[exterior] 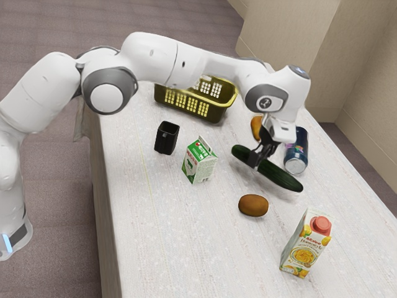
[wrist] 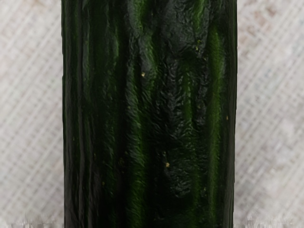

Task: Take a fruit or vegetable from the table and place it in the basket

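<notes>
Juice ctn (exterior: pixel 302 248) nearest, ext. view's right, w/ kiwi (exterior: pixel 253 205) a bit farther & left, then the cuke (exterior: pixel 283 176) directly under my gripper (exterior: pixel 263 162), can't tell if open or shut on it, & bskt (exterior: pixel 215 112) far left of both.

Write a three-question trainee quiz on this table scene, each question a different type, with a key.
1. True or false: the kiwi lies outside the basket.
2. Which thing is at the jaws?
A) milk carton
B) cucumber
C) black cup
3. Fill in the colour: the juice carton has a ____ cap.

Key: 1 true; 2 B; 3 red.
</notes>
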### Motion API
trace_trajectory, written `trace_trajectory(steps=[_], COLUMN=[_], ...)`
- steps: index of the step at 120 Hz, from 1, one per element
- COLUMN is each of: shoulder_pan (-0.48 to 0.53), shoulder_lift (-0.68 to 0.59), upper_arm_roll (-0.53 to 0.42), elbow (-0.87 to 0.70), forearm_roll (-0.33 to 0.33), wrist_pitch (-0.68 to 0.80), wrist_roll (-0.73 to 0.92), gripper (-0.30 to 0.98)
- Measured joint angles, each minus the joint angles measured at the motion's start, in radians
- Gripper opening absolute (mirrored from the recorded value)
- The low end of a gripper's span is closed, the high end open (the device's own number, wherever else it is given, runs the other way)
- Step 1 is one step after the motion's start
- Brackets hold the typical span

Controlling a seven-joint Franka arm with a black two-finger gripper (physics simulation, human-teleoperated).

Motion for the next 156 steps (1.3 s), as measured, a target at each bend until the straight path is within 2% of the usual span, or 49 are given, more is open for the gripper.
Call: trace_trajectory(steps=[26, 36, 52, 62, 72, 81, 92, 108, 135, 147, 156], shoulder_pan=[0.001, 0.035, 0.055, 0.057, 0.066, 0.108, 0.154, 0.238, 0.318, 0.323, 0.323], shoulder_lift=[-0.119, -0.149, -0.174, -0.182, -0.159, -0.120, -0.071, -0.044, 0.006, 0.007, 0.004], upper_arm_roll=[0.027, 0.040, 0.138, 0.236, 0.301, 0.323, 0.329, 0.322, 0.317, 0.322, 0.323], elbow=[-0.003, -0.004, -0.009, -0.009, 0.040, 0.110, 0.180, 0.212, 0.255, 0.258, 0.258], forearm_roll=[-0.005, -0.010, -0.029, -0.058, -0.076, -0.083, -0.089, -0.098, -0.120, -0.126, -0.128], wrist_pitch=[-0.037, -0.059, -0.103, -0.125, -0.153, -0.185, -0.226, -0.263, -0.291, -0.298, -0.304], wrist_roll=[0.000, 0.000, 0.001, 0.003, 0.007, 0.012, 0.022, 0.039, 0.062, 0.073, 0.081], gripper=[0.22, 0.22, 0.21, 0.21, 0.21, 0.21, 0.22, 0.21, 0.21, 0.43, 0.53])
